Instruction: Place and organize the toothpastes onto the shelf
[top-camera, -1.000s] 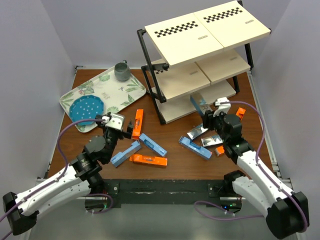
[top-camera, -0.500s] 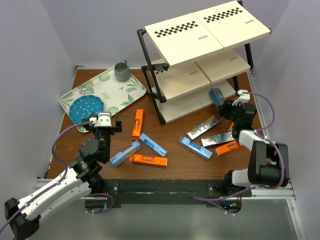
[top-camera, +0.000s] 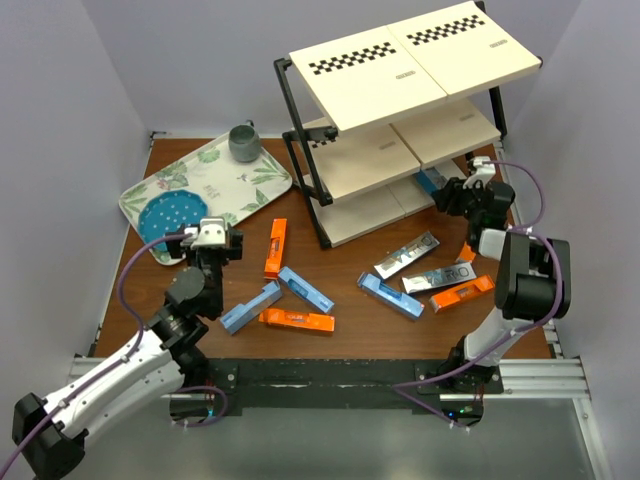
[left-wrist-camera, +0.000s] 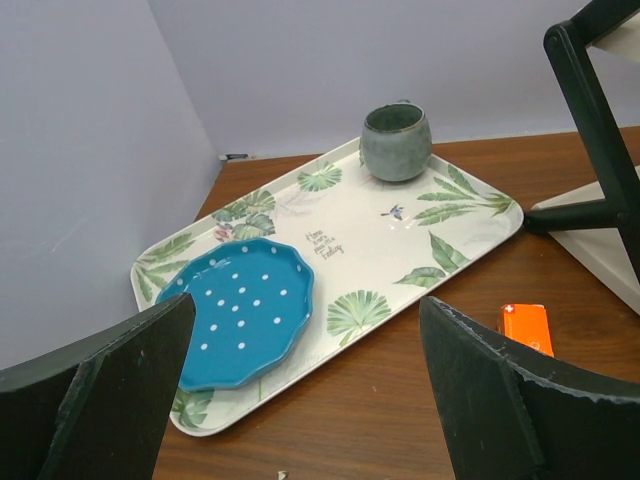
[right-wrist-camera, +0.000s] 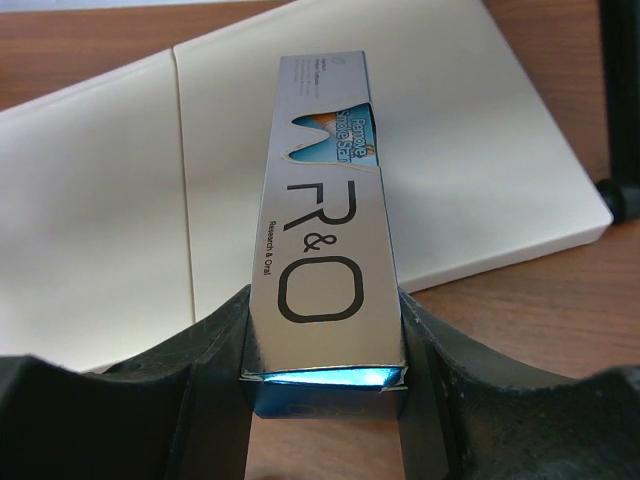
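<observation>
Top external view: the right gripper (top-camera: 452, 196) is at the right end of the shelf (top-camera: 400, 75), level with its lowest tier. In the right wrist view its fingers (right-wrist-camera: 215, 365) clamp the near end of a silver carton (right-wrist-camera: 325, 220) lettered R&O, with blue showing on its underside. The carton's far end is over the cream bottom board (right-wrist-camera: 480, 170); can't tell if it touches.

The left gripper (top-camera: 214, 240) sits beside the tray (top-camera: 262, 185), well apart from the shelf. The left wrist view shows its fingers (left-wrist-camera: 110, 390) spread wide with nothing between them. The tray holds a blue plate (top-camera: 172, 218) and a grey-green cup (top-camera: 243, 142).

Loose on the table (top-camera: 350, 335):
- Near the left gripper: an orange carton (top-camera: 275, 247), two blue cartons (top-camera: 306, 288) and a second orange carton (top-camera: 296, 320).
- In front of the shelf: a third blue carton (top-camera: 390, 295), two silver cartons (top-camera: 407, 255) and another orange carton (top-camera: 462, 293).
</observation>
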